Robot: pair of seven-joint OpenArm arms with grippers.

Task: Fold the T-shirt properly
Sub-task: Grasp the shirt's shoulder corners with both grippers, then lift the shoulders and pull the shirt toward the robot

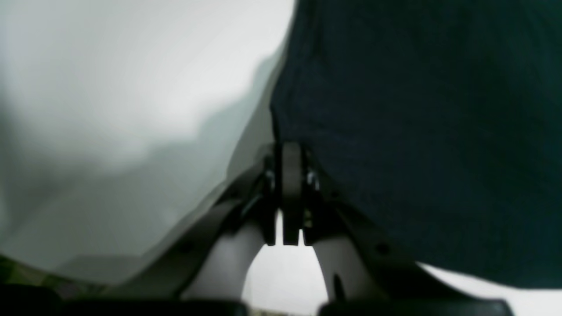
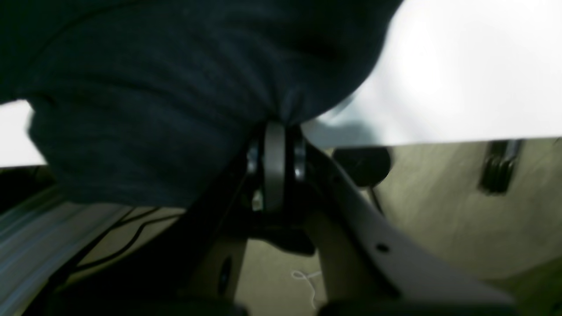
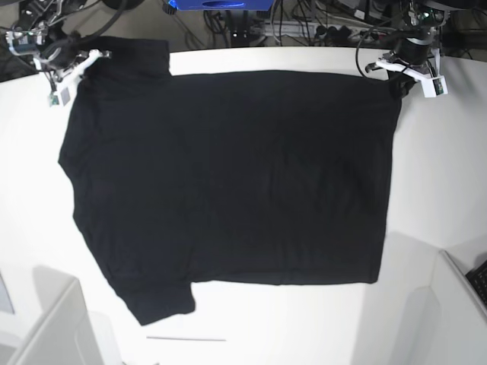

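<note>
One counter, white. One T-shirt, black, plain side up, spread flat across it, two sleeves showing. Two pincers at the far edge: right pincer and left pincer, each pinching a far shirt corner.

Blurred close views, hidden print

Both wrist views are soft; the T-shirt shows only its plain black side, and cloth covers the jaw tips in each wrist view.
</note>
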